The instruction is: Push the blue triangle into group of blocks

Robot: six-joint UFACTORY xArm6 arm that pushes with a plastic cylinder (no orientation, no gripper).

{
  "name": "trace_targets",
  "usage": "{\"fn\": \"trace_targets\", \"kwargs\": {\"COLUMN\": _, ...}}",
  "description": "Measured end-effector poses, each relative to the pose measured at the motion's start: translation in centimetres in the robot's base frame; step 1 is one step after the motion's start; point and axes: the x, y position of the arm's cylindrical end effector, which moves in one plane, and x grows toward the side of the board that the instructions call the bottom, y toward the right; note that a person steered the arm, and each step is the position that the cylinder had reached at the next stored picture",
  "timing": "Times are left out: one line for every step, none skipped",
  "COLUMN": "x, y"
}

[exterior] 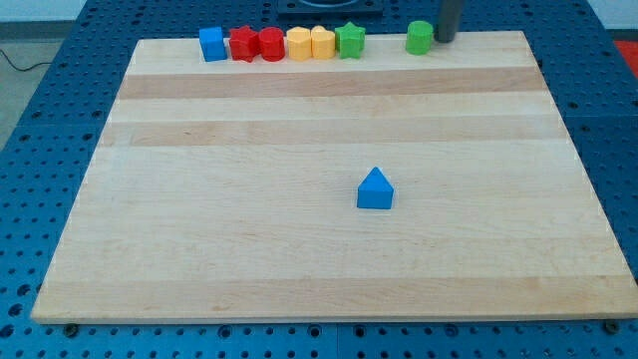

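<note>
Near the middle of the wooden board [249, 239], slightly toward the view's right and bottom, sits the blue triangle [375, 189], a solid bright-blue prism with its peak pointing to 12 o'clock, standing alone and well apart from everything else. Along the view's top edge runs a row of blocks: a blue cube [212, 44], two red blocks [257, 45] touching each other, two yellow blocks [310, 44] likewise touching, and a green star-like block [350, 41]. A green cylinder [420, 38] stands apart to that row's 3 o'clock side. My tip [446, 38] is just beside the green cylinder at its 3 o'clock, far from the blue triangle, at roughly 1 o'clock from it. No claw exists on this rod.
</note>
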Motion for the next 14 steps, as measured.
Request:
{"fn": "trace_targets", "kwargs": {"x": 0.0, "y": -3.9}}
{"fn": "trace_targets", "kwargs": {"x": 0.1, "y": -5.5}}
{"fn": "trace_targets", "kwargs": {"x": 0.4, "y": -6.1}}
{"fn": "trace_targets", "kwargs": {"x": 2.9, "y": -2.6}}
{"fn": "trace_targets", "kwargs": {"x": 8.2, "y": 1.6}}
{"fn": "trace_targets", "kwargs": {"x": 12.1, "y": -5.7}}
{"fn": "trace_targets", "kwargs": {"x": 17.1, "y": -14.4}}
{"fn": "trace_targets", "kwargs": {"x": 24.4, "y": -16.7}}
{"fn": "trace_targets", "kwargs": {"x": 29.9, "y": -14.5}}
{"fn": "trace_targets", "kwargs": {"x": 32.0, "y": -8.8}}
{"fn": "trace_targets", "kwargs": {"x": 31.5, "y": -3.1}}
{"fn": "trace_targets", "kwargs": {"x": 30.2, "y": -0.8}}
{"fn": "trace_targets", "kwargs": {"x": 30.3, "y": -0.7}}
{"fn": "trace_targets", "kwargs": {"x": 31.4, "y": -0.8}}
